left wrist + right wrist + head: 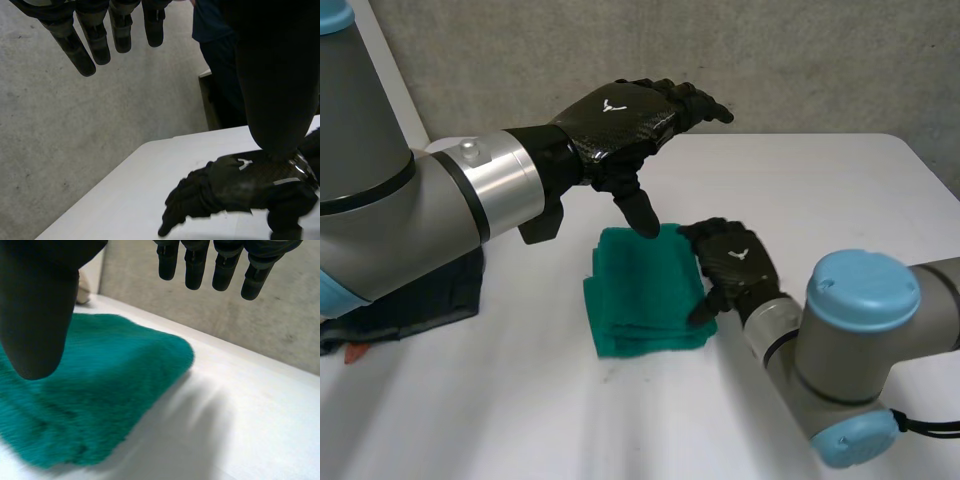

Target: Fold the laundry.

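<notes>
One folded green cloth (640, 295); left hand (620, 115) above, right hand (735, 258) beside.

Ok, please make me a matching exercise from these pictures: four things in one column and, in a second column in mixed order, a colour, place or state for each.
Column one:
1. cloth
2. left hand
3. right hand
4. table

Column two:
a. raised in the air, fingers straight
b. white
c. green, folded
d. low, at the cloth's right edge

Pairs: 1-c, 2-a, 3-d, 4-b
</notes>
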You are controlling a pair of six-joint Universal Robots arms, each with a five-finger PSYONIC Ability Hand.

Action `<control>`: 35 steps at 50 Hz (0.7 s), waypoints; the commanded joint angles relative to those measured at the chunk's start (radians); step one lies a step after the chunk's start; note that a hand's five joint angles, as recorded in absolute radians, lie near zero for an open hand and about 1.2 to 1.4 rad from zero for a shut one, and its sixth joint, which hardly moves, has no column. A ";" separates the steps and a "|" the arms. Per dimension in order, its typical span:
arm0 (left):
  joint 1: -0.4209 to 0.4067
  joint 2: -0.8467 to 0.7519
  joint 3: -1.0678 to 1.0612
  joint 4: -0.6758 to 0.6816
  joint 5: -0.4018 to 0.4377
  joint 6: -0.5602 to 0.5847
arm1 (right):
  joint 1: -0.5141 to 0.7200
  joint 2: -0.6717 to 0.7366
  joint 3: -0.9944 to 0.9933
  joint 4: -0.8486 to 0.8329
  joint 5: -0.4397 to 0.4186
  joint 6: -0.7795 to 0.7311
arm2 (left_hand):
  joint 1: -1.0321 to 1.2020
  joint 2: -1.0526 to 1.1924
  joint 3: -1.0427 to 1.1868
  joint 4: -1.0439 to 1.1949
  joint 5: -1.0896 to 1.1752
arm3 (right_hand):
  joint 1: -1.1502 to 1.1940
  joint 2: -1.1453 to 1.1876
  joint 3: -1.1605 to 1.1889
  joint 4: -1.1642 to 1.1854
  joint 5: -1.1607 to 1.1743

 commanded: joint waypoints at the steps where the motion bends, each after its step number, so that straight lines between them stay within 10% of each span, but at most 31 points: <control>1: -0.006 -0.002 -0.004 0.011 -0.043 -0.006 | -0.044 0.062 -0.027 0.008 -0.045 0.121 | -0.017 -0.031 -0.035 -0.024 -0.050 | -0.052 -0.042 -0.031 -0.038 -0.049; 17: 0.001 -0.004 -0.004 0.019 -0.043 -0.006 | -0.047 0.205 -0.118 0.033 -0.140 0.151 | -0.017 -0.031 -0.035 -0.024 -0.050 | -0.052 -0.042 -0.031 -0.038 -0.049; 19: 0.004 -0.005 -0.003 0.019 -0.043 -0.006 | -0.044 0.219 -0.122 0.036 -0.138 0.147 | -0.017 -0.031 -0.035 -0.024 -0.050 | 0.210 0.220 0.231 0.224 0.214; 21: 0.007 -0.004 -0.001 0.020 -0.043 -0.006 | -0.049 0.220 -0.130 0.030 -0.140 0.148 | -0.017 -0.031 -0.035 -0.024 -0.050 | 1.163 1.173 1.184 1.177 1.167; 35: 0.037 -0.005 0.016 0.033 -0.040 -0.022 | -0.262 0.286 -0.472 -0.073 -0.045 0.141 | -0.017 -0.031 -0.035 -0.024 -0.050 | 1.170 1.180 1.191 1.184 1.173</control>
